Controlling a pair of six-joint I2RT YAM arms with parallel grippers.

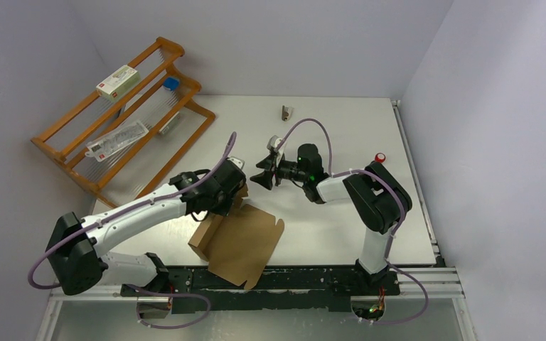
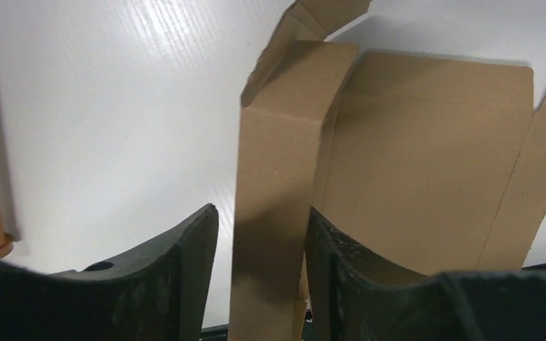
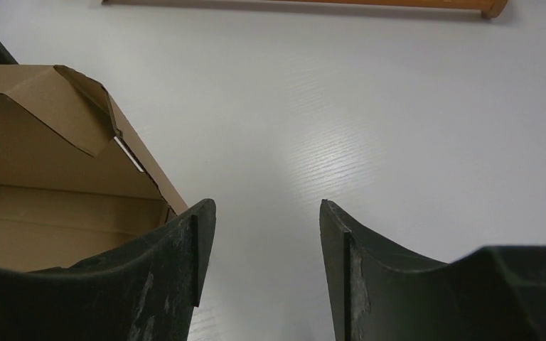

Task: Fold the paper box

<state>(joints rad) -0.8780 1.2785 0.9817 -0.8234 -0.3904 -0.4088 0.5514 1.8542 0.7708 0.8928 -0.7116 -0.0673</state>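
Jaws on my left arm (image 1: 142, 208) stand spread around one raised side wall of the plain brown cardboard box (image 1: 245, 241), a gap showing on one side, so no pinch yet. That box lies at the near edge of the white surface (image 1: 341, 128), its main panel and far flaps still flat. I judge folding barely begun, with most walls left to raise. Right arm (image 1: 327, 186) jaws hang spread and empty just beside it.

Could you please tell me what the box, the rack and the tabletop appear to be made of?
The paper box: plain brown cardboard, matte, with creased folds and die-cut edges. The rack: likely varnished wood, orange-brown and smooth-looking. The table: white, faintly grained and semi-glossy, perhaps laminate.
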